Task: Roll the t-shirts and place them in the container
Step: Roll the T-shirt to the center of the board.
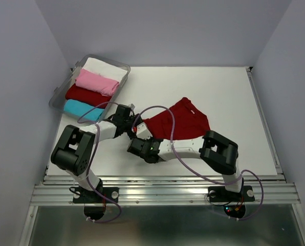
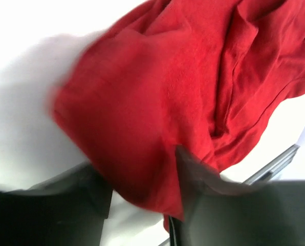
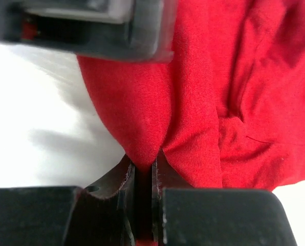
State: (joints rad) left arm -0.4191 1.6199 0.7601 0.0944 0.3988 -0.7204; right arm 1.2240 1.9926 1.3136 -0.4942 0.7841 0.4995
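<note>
Fingers of the right gripper pinch a fold of the dark red t-shirt, which spreads toward 12 o'clock. Those of the left gripper stand spread, straddling its hem.

The loose t-shirt lay on the table, stretching ahead of the right gripper and off to its right, with a fold of its near edge caught between that gripper's jaws. The left gripper stood just ahead of the right one, astride the same corner of cloth. Ahead of the left gripper and to its left, at the table's corner, sat the bin, with four rolled t-shirts side by side in it.
</note>
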